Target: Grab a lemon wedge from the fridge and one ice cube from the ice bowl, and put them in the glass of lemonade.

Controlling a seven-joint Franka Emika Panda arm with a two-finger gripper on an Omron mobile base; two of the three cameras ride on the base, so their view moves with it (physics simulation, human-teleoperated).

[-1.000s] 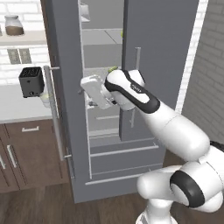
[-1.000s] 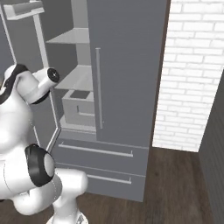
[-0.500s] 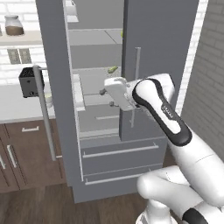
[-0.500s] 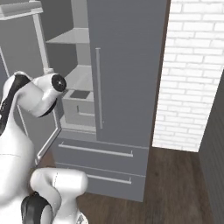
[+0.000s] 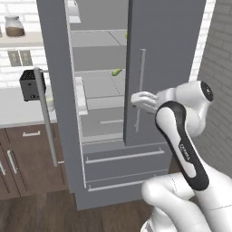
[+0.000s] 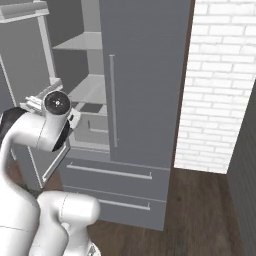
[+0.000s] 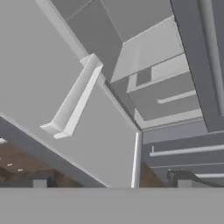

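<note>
In front of the closed right door of the tall matte grey fridge (image 5: 167, 54), the pincer (image 5: 139, 100) has swung right, open and empty. Beyond it, up-left on a shelf, lies the tiny yellow-green lemon wedge (image 5: 117, 72), now reachable.

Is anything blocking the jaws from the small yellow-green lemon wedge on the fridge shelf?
Nothing visible does. The grey fridge's left door is swung open, the lemon wedge lies exposed on a shelf, and the open gripper sits below it beside the closed right door.
</note>
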